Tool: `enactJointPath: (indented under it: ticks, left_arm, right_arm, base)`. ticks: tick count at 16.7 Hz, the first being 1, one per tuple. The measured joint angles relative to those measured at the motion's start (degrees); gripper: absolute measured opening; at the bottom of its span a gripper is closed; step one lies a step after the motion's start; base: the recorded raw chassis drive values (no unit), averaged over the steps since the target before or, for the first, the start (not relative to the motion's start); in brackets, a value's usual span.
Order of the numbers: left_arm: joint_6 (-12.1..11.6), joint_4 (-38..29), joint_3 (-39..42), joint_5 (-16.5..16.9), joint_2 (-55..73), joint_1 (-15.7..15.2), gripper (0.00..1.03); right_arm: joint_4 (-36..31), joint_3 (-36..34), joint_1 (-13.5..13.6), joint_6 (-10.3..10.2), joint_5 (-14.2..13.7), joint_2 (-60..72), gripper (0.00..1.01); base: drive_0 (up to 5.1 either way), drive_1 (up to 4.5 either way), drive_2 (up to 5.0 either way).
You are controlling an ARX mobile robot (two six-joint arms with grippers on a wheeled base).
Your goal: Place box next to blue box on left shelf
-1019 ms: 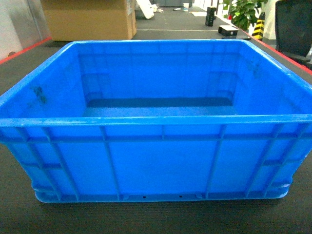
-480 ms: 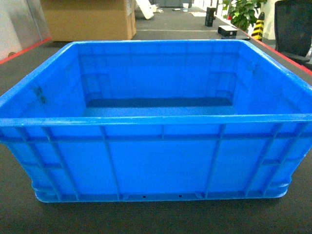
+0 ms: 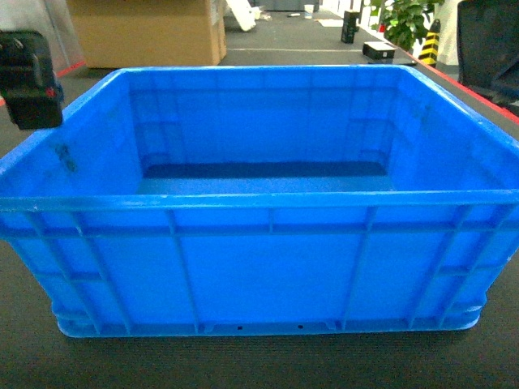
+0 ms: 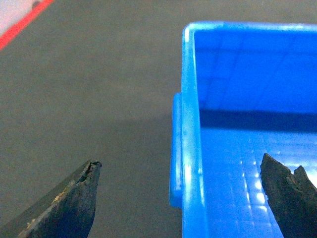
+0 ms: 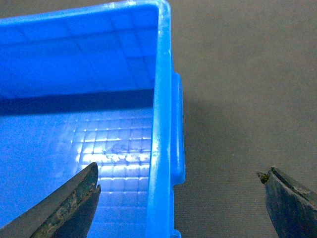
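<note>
The box [image 3: 259,203], a large bright-blue crate with ribbed walls and nothing inside, rests on a dark grey surface and fills the head view. My left gripper [image 4: 181,166] is open above the crate's left rim [image 4: 190,129], one finger over the floor and one over the crate's inside. A black part of the left arm [image 3: 31,77] shows at the upper left of the head view. Above the right rim [image 5: 161,124], my right gripper [image 5: 179,174] is open and straddles it the same way. The left shelf and the other blue box are out of view.
Behind the crate stand a large cardboard box [image 3: 146,32] at the back left, a potted plant [image 3: 405,20] and a black chair [image 3: 491,44] at the back right. A red line [image 3: 73,69] edges the dark surface on the left.
A black part of the left arm has come into the head view at the upper left. The crate has not moved.
</note>
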State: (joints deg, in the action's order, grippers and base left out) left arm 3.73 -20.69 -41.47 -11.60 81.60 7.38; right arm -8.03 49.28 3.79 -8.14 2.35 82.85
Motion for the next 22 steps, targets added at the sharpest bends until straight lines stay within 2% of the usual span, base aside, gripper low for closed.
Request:
enactJointPath:
  ticks: [2,3,5,10,11,14,15,17,19,22]
  left_arm:
    - [4.2,7.9,-5.5,1.9,7.5,0.3,0.98]
    - [4.6,9.0,-6.3,1.9,8.5,0.4,0.98]
    - [4.9,9.5,-6.8,1.7,10.1,0.4,0.98]
    - [5.3,8.9,-7.2,2.7,10.7,0.3,0.98]
    - [4.9,8.9,-7.3,2.4,10.8,0.3,0.91]
    - [3.7,8.9,-7.3,2.2,10.9,0.3,0.56]
    - [3.3,10.0,-7.3,2.2,10.6,0.3,0.42]
    - [2.3,11.1,-7.4,1.9,10.4,-0.1,0.24]
    - [1.9,11.1,-7.4,0.7,10.1,0.1,0.21]
    - [0.7,7.9,-5.3,-1.0,8.4,0.8,0.2]
  right_arm:
    - [3.7,5.7,1.9,-2.5,0.6,9.4,0.98]
    - [4.4,6.2,2.6,-3.1,1.3,10.5,0.98]
    - [5.1,6.2,3.2,-4.2,1.6,11.3,0.98]
    - [6.9,6.4,3.3,-3.9,0.6,12.0,0.98]
    - [7.0,6.4,3.3,-3.6,0.4,12.0,0.95]
    - [7.1,6.4,3.3,-1.7,-0.5,11.9,0.6]
    - [7.5,6.4,3.2,-1.2,-0.6,11.9,0.45]
    - [8.0,6.4,2.9,-1.2,-0.7,11.9,0.25]
    - [7.6,6.2,3.0,-0.7,-1.6,11.6,0.09]
    - [3.6,3.6,4.2,0.4,-4.2,9.7,0.08]
  base:
    - [0.0,0.0,0.0]
    - [0.0,0.0,0.0]
    - [0.0,0.0,0.0]
    - [0.0,0.0,0.0]
    - [0.0,0.0,0.0]
    - [0.0,0.0,0.0]
    - [0.0,0.0,0.0]
    - [0.0,0.0,0.0]
    - [0.0,0.0,0.0]
    - [0.0,0.0,0.0]
